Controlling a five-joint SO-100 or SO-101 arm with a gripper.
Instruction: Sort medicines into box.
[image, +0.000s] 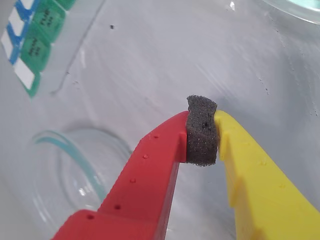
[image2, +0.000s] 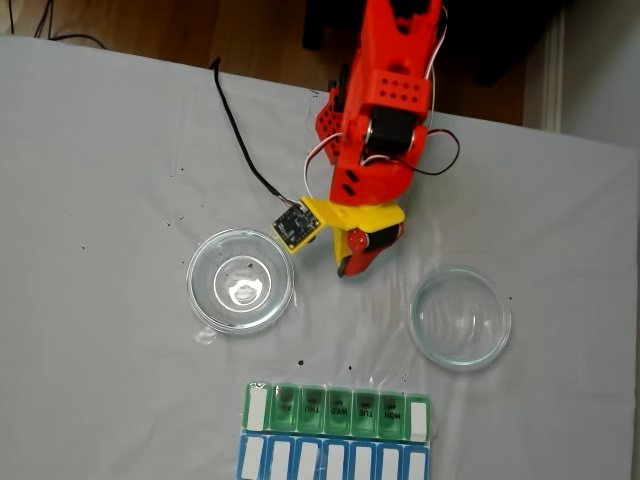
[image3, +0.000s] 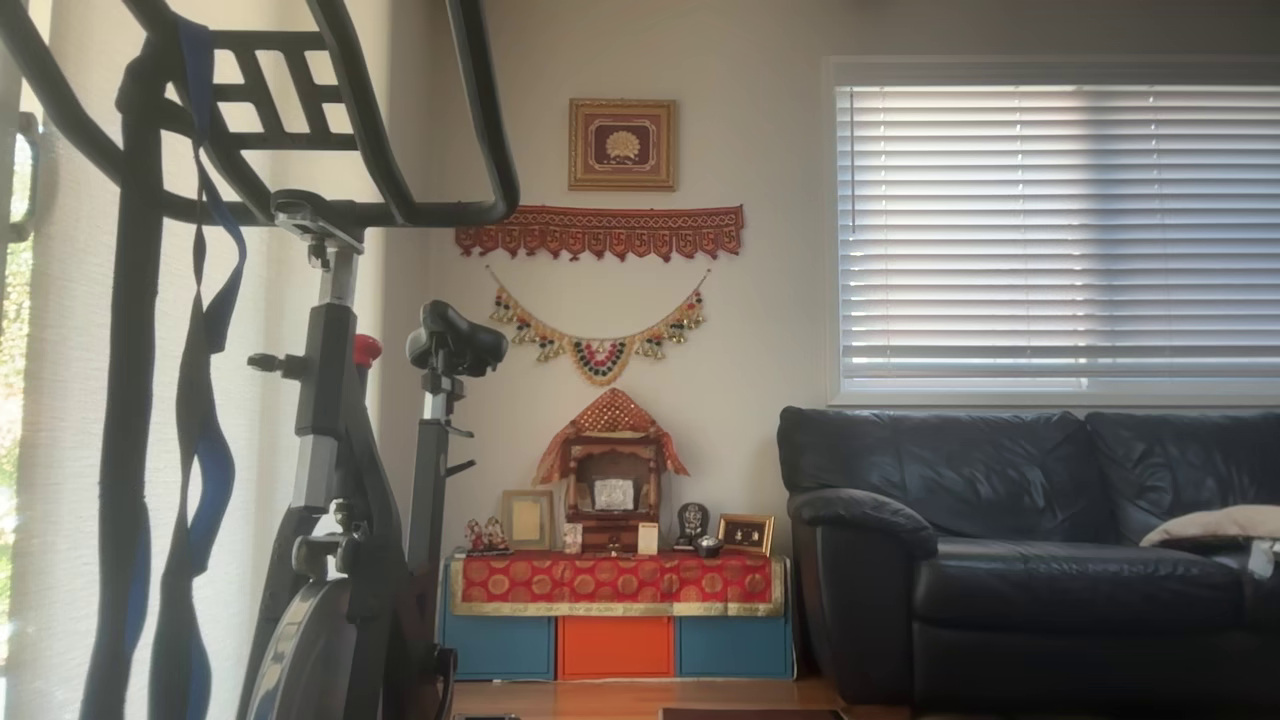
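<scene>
The red-and-yellow gripper (image: 202, 131) is hanging over the white table (image2: 100, 150), its jaws pressed together on a small block of dark grey foam. In the fixed view it is sitting between two clear glass dishes (image2: 241, 280) (image2: 461, 316), one left and one right, and both are looking empty. No medicines are showing anywhere. The green-lidded box (image2: 338, 408) is lying at the near edge, all lids down, touching a blue-lidded row (image2: 334, 461) just nearer. Judging by this, the sorting is either finished or not begun; the closed lids are hiding which.
</scene>
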